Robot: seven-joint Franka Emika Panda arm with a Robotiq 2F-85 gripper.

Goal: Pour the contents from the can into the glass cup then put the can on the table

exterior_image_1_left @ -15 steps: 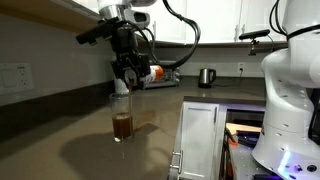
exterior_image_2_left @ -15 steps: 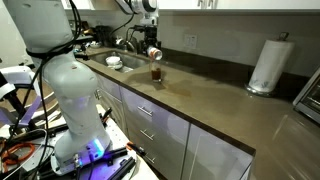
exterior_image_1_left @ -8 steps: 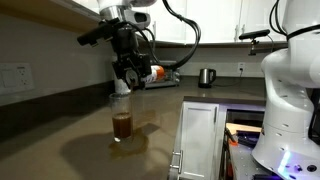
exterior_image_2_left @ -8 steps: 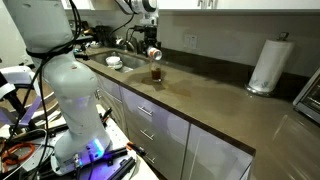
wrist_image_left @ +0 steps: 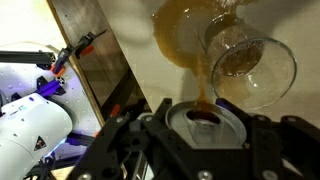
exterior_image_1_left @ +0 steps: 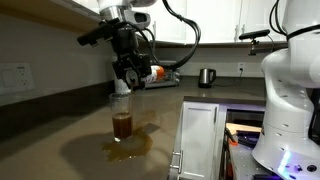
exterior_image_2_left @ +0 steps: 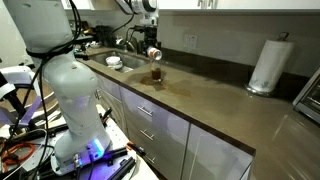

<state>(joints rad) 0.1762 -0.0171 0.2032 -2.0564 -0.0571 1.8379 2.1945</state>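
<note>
In both exterior views my gripper is shut on the can, held tipped over just above the glass cup. The glass cup stands on the table with brown liquid in its lower part. In the wrist view the can's silver top sits between my fingers. A brown stream runs from its opening past the glass cup onto the table. A brown puddle lies on the table around the glass's base, seen also as the puddle beside the rim. The can hangs over the glass cup.
A steel kettle stands at the back of the counter. A paper towel roll stands far along the counter and a sink lies behind the glass. The white robot base stands in front of the cabinets.
The brown puddle on the table around the glass has spread. The arm, the can and the glass have held their places.
</note>
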